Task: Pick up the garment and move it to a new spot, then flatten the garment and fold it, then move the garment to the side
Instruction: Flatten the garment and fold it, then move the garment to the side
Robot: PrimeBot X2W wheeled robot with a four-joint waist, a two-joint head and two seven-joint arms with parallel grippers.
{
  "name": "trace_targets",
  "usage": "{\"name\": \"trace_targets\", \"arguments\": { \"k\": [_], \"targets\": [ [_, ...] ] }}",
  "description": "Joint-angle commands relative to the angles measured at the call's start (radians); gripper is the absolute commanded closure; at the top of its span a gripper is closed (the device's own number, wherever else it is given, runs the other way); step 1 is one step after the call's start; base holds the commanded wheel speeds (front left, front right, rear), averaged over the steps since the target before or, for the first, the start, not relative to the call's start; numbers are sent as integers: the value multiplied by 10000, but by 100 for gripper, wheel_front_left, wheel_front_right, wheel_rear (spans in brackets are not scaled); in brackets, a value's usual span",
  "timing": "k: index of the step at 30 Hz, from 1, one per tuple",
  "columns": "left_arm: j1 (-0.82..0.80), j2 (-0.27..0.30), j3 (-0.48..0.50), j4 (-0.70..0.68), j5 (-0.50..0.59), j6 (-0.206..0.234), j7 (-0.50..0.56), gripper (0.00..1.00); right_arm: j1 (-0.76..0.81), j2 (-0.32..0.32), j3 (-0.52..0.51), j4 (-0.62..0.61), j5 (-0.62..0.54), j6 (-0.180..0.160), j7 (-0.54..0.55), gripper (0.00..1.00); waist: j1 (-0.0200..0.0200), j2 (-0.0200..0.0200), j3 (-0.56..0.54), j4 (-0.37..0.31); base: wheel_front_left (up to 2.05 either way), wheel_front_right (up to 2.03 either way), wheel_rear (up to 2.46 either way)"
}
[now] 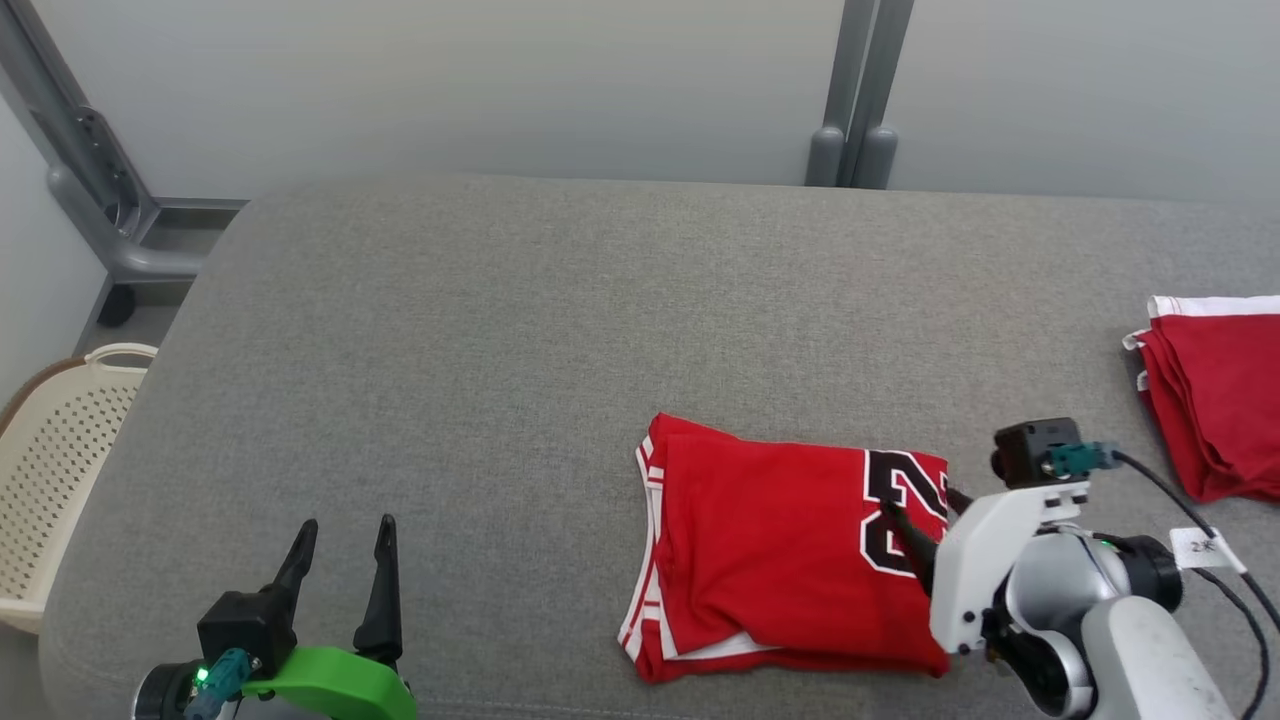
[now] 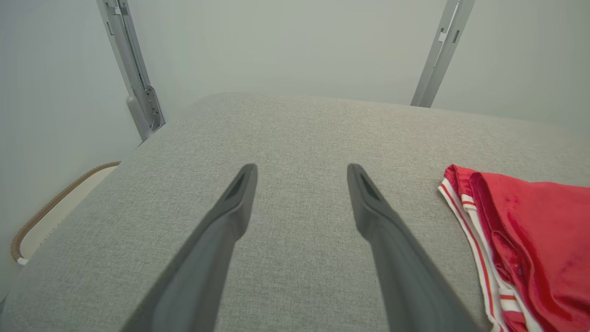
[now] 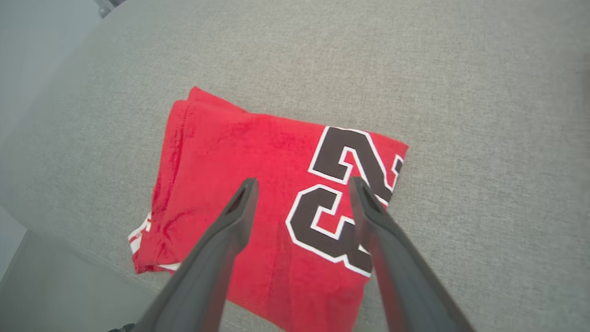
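The garment (image 1: 770, 540) is a red jersey with white trim and a black number, folded into a rectangle near the front of the grey table (image 1: 500, 330). My right gripper (image 1: 925, 515) hangs open just above the garment's right end. In the right wrist view the right gripper (image 3: 302, 184) has its fingers spread over the black number on the garment (image 3: 239, 152), gripping nothing. My left gripper (image 1: 347, 525) stands open over bare table at the front left. In the left wrist view the left gripper (image 2: 302, 168) is empty, well left of the garment (image 2: 539, 240).
A second pile of folded red cloth (image 1: 1220, 400) lies at the table's right edge. A cream perforated basket (image 1: 60, 470) stands on the floor beyond the table's left edge, and its rim shows on the basket (image 2: 55, 203). Grey posts (image 1: 855, 100) rise behind the table.
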Motion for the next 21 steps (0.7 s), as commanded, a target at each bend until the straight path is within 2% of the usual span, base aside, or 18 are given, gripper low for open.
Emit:
{"name": "trace_targets", "arguments": {
  "k": [1, 8, 21],
  "targets": [
    [-26, 63, 17, -28, -55, 32, -12, 0, 202, -22, -239, -200, -78, -3, 113, 0, 0, 0, 66, -99, 0, 0, 0],
    [-247, 104, -8, -112, -67, 51, 12, 0, 630, -14, -1344, -527, 29, -3, 518, 0, 0, 0, 337, -244, 0, 0, 0],
    [-619, 78, -118, -76, -29, -6, 26, 0, 76, -20, -1300, 1001, 319, -3, 102, 0, 0, 0, 942, -151, 0, 0, 0]
  ]
}}
